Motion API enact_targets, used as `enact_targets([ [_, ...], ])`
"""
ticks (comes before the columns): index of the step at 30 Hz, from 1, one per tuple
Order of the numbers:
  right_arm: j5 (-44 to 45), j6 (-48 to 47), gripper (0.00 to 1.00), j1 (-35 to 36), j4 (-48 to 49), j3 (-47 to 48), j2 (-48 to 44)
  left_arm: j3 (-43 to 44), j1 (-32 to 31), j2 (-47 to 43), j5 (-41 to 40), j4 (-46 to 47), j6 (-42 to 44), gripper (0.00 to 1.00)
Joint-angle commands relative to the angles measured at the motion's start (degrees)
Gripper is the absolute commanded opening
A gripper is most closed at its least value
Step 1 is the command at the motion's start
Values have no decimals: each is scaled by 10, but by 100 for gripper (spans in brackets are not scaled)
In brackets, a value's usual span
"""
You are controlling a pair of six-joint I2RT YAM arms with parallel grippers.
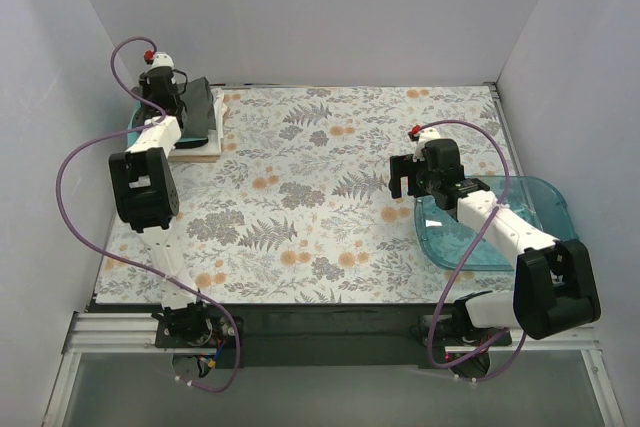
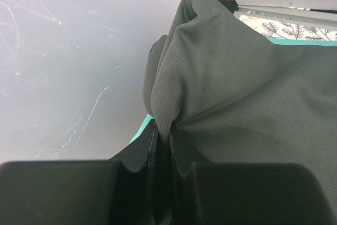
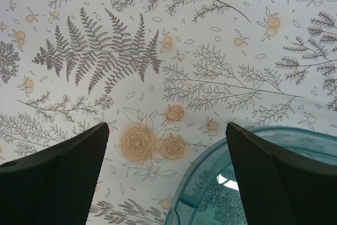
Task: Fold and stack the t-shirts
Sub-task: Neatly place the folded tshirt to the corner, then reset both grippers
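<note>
A flat table covered with a white cloth printed with grey ferns and orange flowers (image 1: 320, 197) fills most of the top view, boxed in by plain white walls (image 1: 300, 7) on three sides. At the table's right edge lies a shallow translucent blue-green plastic tub (image 1: 530, 209), part of it hanging past the cloth. The white-and-black right arm (image 1: 500, 232) stretches across this tub, and the white-and-black left arm (image 1: 150, 187) reaches along the left wall to the far left corner. In that corner sits a small stack of soft fabric t-shirts: a cream-white t-shirt (image 1: 200, 153) at the bottom, a teal t-shirt (image 1: 135, 128) showing at the edge above it, and a dark charcoal-grey t-shirt (image 1: 200, 107) on top, its right part draped over the pile. The left gripper (image 1: 165, 97) is over this stack. From the left wrist view, the left gripper (image 2: 160, 151) has its black fingers (image 2: 63, 193) closed to a narrow slit, and a bunched fold of the charcoal-grey mesh fabric (image 2: 237, 93) is pinched between them, rising in a ridge against the wall, with slivers of teal (image 2: 138, 130) below it. The right gripper (image 1: 405, 182) hangs just beside the tub's left rim, above the cloth. In its wrist view the right gripper (image 3: 167, 168) is spread wide, its textured black fingers (image 3: 58, 177) well apart, with nothing between them but the flowered cloth and the tub's curved rim (image 3: 202, 180).
</note>
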Motion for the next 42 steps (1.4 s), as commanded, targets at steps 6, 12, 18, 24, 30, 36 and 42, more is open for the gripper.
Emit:
enact_targets([
  [6, 27, 0, 98, 0, -20, -9, 9, 42, 14, 19, -26, 44, -7, 0],
  [12, 27, 0, 98, -1, -24, -7, 14, 50, 23, 29, -37, 45, -17, 31],
  [18, 24, 0, 98, 0, -26, -6, 11, 51, 21, 2, -55, 33, -46, 81],
  [24, 2, 10, 98, 0, -26, -10, -25, 92, -2, -76, -60, -57, -143, 87],
  [30, -11, 24, 98, -1, -27, -21, -79, 62, -125, -183, -28, -150, -241, 89],
  [36, -11, 38, 98, 0, -25, -43, -117, -6, -208, -272, 142, -273, -491, 91],
  [42, 0, 50, 98, 0, -25, -61, -137, -254, -332, -393, 121, -238, -622, 92],
])
